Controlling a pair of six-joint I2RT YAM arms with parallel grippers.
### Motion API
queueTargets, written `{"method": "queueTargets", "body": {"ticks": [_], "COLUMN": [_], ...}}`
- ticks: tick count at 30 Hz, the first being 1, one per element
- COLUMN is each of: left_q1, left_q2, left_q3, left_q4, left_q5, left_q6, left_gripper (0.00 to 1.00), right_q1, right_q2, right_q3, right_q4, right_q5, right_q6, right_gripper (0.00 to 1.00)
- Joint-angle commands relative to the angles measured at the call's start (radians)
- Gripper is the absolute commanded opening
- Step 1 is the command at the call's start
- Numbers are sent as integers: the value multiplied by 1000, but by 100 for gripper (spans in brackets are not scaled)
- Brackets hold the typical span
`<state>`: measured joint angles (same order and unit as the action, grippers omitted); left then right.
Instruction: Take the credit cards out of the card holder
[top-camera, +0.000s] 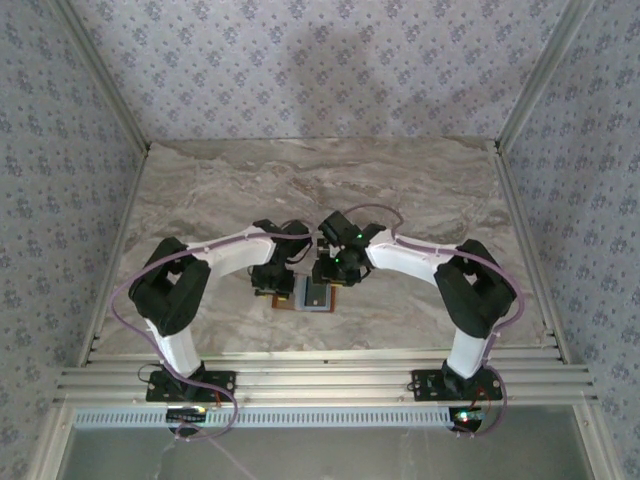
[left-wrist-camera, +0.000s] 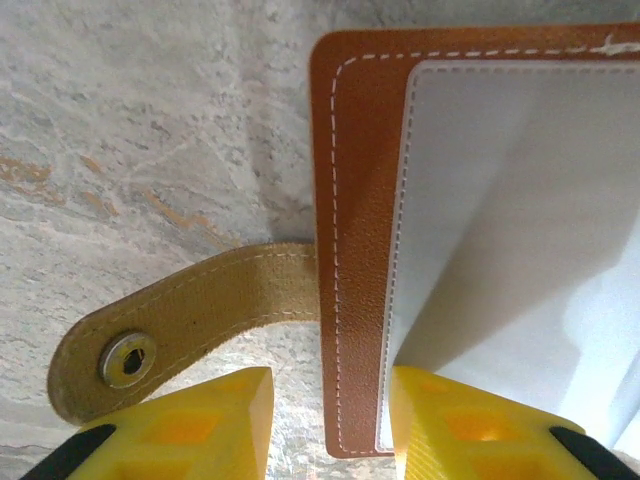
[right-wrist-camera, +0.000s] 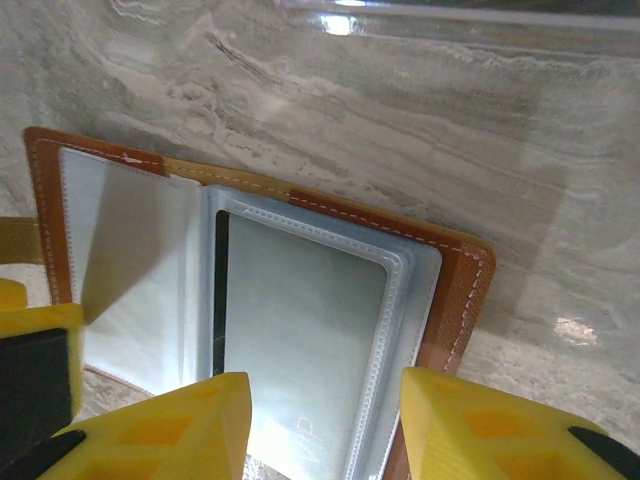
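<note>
- Two hands are nearest. The left hand (left-wrist-camera: 330, 425) is released, with one finger over the pale lining and the other over the strap (left-wrist-camera: 230, 290). The right hand (right-wrist-camera: 325, 425) is also released, its fingers on either side of the clear sleeve (right-wrist-camera: 300, 330).
- If the right hand pinches the sleeve and card together, the whole wallet probably lifts with it, unless the left hand pins it down.
- Slick plastic could let a pinched card slip back, and the left finger could snag the strap and drag the wallet askew.
- One dark edge of the credit cards (right-wrist-camera: 219, 290) shows inside the sleeve. I cannot tell how many cards sit there, and they look not yet out.
- One card holder (right-wrist-camera: 455, 290) lies open and flat between the two arms.
- One strap with one snap (left-wrist-camera: 127, 358) juts from its outer edge.
- One marbled counter (right-wrist-camera: 400, 120) carries it all.
</note>
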<state>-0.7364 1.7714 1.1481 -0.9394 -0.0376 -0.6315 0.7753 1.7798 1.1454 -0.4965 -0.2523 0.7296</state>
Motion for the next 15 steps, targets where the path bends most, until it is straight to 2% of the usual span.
{"method": "queueTargets", "body": {"ticks": [1, 4, 9, 15], "left_q1": [11, 23, 45, 66], "left_q2": [-73, -122, -189, -176], "left_q3": [21, 30, -1, -55], "left_q4": [-3, 20, 145, 255], "left_q5": [27, 73, 247, 369], "left_q6": [15, 9, -17, -74], "left_gripper": [36, 35, 27, 20], "right_q1": [7, 8, 8, 7], "right_q2": [17, 17, 25, 36], "right_q3": [9, -10, -30, -38], "right_q4": [-6, 7, 29, 32], "right_q5": [-5, -5, -16, -9], "right_q6": [28, 37, 45, 42], "right_gripper": [43, 42, 41, 40]}}
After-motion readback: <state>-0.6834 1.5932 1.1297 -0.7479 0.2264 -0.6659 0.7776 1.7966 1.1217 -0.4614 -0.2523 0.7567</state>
